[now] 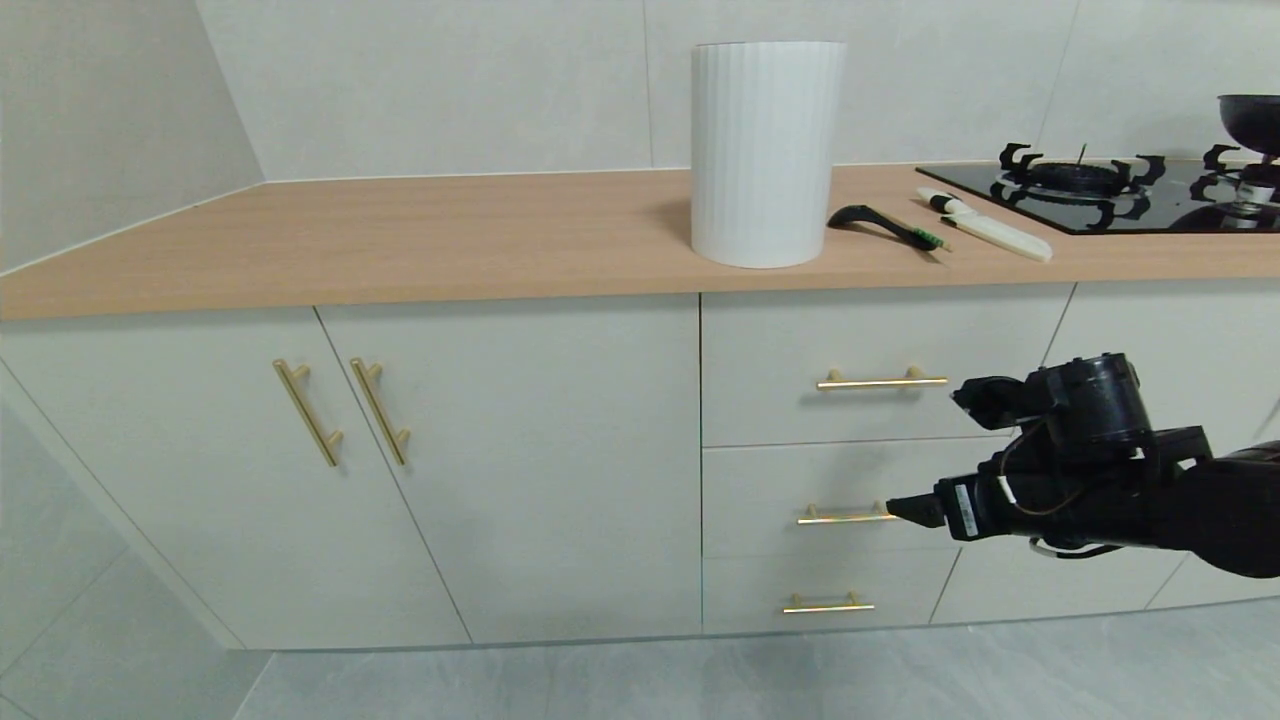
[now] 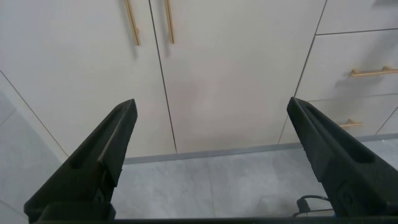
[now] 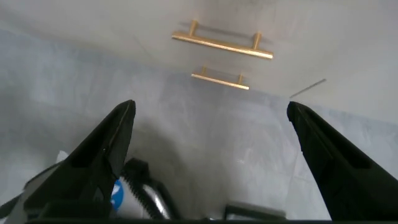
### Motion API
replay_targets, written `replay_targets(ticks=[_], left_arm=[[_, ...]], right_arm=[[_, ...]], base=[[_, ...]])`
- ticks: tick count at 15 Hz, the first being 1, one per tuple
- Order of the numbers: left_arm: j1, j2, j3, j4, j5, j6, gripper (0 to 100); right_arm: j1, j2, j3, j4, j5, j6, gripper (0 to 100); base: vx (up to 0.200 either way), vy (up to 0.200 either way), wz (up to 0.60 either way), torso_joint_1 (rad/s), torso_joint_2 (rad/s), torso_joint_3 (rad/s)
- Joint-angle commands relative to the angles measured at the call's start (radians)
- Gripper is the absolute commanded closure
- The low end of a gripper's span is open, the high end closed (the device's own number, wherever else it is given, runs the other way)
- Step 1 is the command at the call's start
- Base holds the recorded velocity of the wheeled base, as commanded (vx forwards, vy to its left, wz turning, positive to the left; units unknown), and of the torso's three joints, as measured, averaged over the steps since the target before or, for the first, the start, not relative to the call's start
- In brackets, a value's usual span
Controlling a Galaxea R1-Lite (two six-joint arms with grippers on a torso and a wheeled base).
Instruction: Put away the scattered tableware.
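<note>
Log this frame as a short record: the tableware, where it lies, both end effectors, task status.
tableware: black ladle and white utensil, loose on the wooden counter
container: white ribbed cylinder, upright beside the ladle
left end effector: open, empty, facing the cabinet doors
right end effector: open, empty, low in front of the drawers
status: nothing picked up yet
</note>
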Motion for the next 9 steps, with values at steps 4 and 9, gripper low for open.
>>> replay_targets(ticks=[4, 9], left_arm=[[0.000, 0.001, 0.000, 0.000, 0.000, 0.000, 0], [0.000, 0.001, 0.000, 0.000, 0.000, 0.000, 0]], right_arm=[[0.002, 0.267, 0.006, -0.237, -0.081, 0.021, 0], [0.001, 0.458, 0.002, -0.482, -0.158, 0.059, 0]], base=[[0.000, 0.000, 0.00, 0.000, 0.00, 0.000], [0.000, 0.000, 0.00, 0.000, 0.00, 0.000]])
